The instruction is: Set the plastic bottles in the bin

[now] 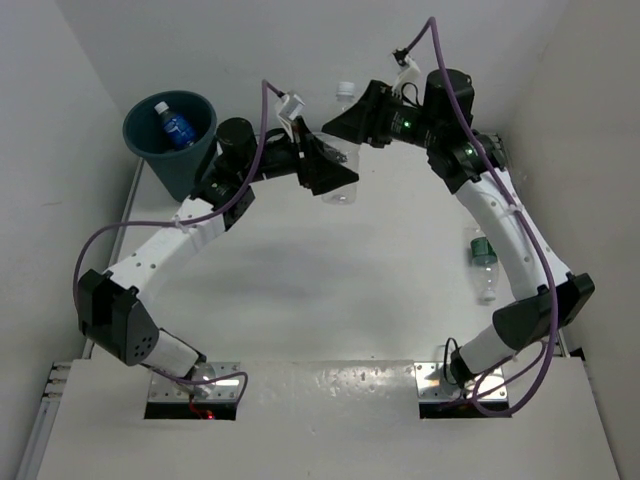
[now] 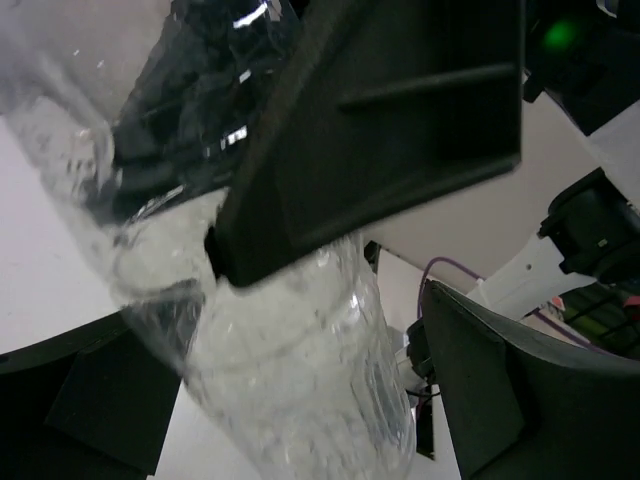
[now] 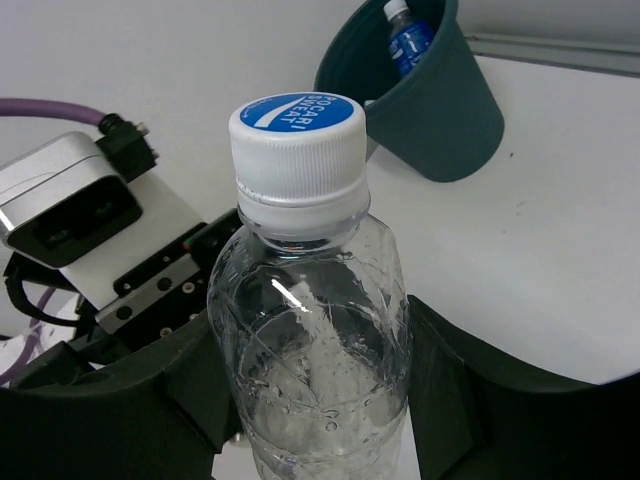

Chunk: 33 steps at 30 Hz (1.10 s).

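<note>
A clear plastic bottle (image 1: 340, 185) with a white and blue cap (image 3: 295, 125) is held upright in mid-air over the far middle of the table. My right gripper (image 3: 315, 400) is shut on its upper body, with a finger pressed to each side. My left gripper (image 2: 300, 420) is open and straddles the lower body of the same bottle (image 2: 300, 380), with a small gap at its right finger (image 2: 520, 400). The dark teal bin (image 1: 170, 165) stands at the far left and holds a blue-labelled bottle (image 1: 177, 128). A green-labelled bottle (image 1: 483, 262) lies on the table at the right.
The bin also shows in the right wrist view (image 3: 440, 110), behind the held bottle, with the blue-labelled bottle (image 3: 408, 40) inside. The green-labelled bottle lies close beside my right arm (image 1: 510, 225). White walls close in the table at the back and on both sides.
</note>
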Available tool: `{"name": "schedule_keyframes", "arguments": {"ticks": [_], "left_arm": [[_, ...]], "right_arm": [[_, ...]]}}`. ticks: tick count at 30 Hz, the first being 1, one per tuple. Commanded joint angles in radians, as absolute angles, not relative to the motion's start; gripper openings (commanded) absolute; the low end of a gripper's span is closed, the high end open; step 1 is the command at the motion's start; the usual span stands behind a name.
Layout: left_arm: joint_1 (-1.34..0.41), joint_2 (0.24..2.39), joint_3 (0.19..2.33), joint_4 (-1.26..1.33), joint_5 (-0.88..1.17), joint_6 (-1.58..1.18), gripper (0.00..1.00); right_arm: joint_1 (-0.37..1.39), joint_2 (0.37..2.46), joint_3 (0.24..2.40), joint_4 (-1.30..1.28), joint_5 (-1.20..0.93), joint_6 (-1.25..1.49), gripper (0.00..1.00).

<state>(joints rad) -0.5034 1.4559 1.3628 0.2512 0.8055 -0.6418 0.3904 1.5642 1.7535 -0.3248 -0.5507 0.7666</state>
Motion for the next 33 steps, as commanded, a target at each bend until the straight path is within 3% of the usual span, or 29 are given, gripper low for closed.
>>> {"name": "schedule_keyframes", "arguments": {"ticks": [1,6,7,8,9,11,12,13,15,18,20,23,28,33], "left_arm": [[-0.531,1.462,1.407,0.376,0.778,-0.725,0.99],[-0.531,1.483,1.419,0.413,0.767,-0.761,0.95],[-0.531,1.483,1.419,0.413,0.752,-0.761,0.89],[-0.531,1.483,1.419,0.382,0.738,-0.734,0.74],[-0.514,1.471,1.428,0.370,0.726,-0.733,0.67],[-0.461,1.462,1.428,0.332,0.697,-0.733,0.47],[-0.437,1.462,1.428,0.321,0.696,-0.724,0.44],[-0.411,1.450,1.440,0.305,0.687,-0.724,0.44],[-0.286,1.441,1.450,0.252,0.687,-0.689,0.41],[-0.171,1.440,1.494,0.161,0.687,-0.581,0.41],[-0.062,1.454,1.593,0.074,0.612,-0.473,0.41],[0.033,1.479,1.683,-0.029,0.320,-0.252,0.41],[0.136,1.522,1.599,0.231,0.190,-0.053,0.41],[0.164,1.688,1.644,0.333,0.120,-0.054,0.41]], "right_arm": [[0.411,1.543,1.778,-0.261,-0.548,0.785,0.07],[0.413,1.537,1.772,-0.253,-0.549,0.793,0.06],[0.411,1.539,1.770,-0.258,-0.549,0.790,0.07],[0.410,1.536,1.779,-0.259,-0.548,0.785,0.07],[0.407,1.534,1.781,-0.258,-0.548,0.784,0.10],[0.379,1.529,1.789,-0.262,-0.546,0.785,0.32],[0.365,1.526,1.790,-0.267,-0.542,0.785,0.50],[0.318,1.523,1.798,-0.275,-0.535,0.807,0.81],[0.208,1.526,1.869,-0.281,-0.529,0.843,0.98],[0.103,1.537,1.929,-0.291,-0.541,0.871,1.00],[-0.063,1.549,1.951,-0.319,-0.570,0.861,1.00],[-0.205,1.534,1.878,-0.403,-0.600,0.769,1.00],[-0.265,1.441,1.640,-0.413,-0.589,0.594,1.00],[-0.284,1.431,1.475,-0.426,-0.552,0.506,1.00]]}}
